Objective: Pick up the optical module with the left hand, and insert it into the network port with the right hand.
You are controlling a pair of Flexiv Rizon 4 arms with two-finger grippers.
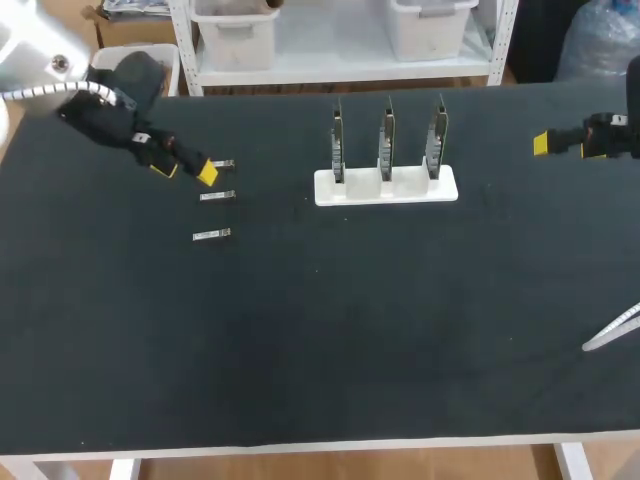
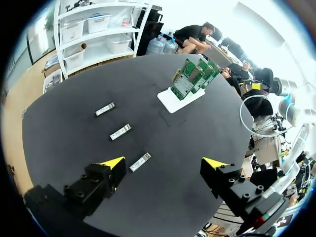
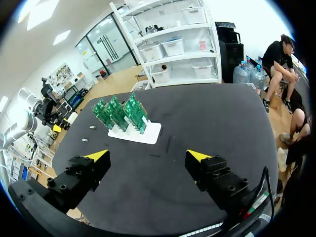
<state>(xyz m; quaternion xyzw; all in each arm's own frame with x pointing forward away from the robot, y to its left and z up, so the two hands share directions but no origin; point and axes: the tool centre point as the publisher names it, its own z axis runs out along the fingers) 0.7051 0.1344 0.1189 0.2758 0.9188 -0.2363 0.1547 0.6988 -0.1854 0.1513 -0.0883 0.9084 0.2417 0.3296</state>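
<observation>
Pick step under way. My left pincer [image 2: 165, 163] is spread wide, above end optical module [image 2: 140, 162] of three lying on table [image 1: 300, 330]; module off-centre, near one finger, not gripped. Right pincer [image 3: 148, 157] spread, empty, well apart from network card stand [image 1: 386, 186]. Next, I judge: centre over module, lower, pinch.

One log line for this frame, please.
left gripper: open, beside nearest of three small silver optical modules | right gripper: open, far from white stand of green circuit boards | modules: on black table
</observation>
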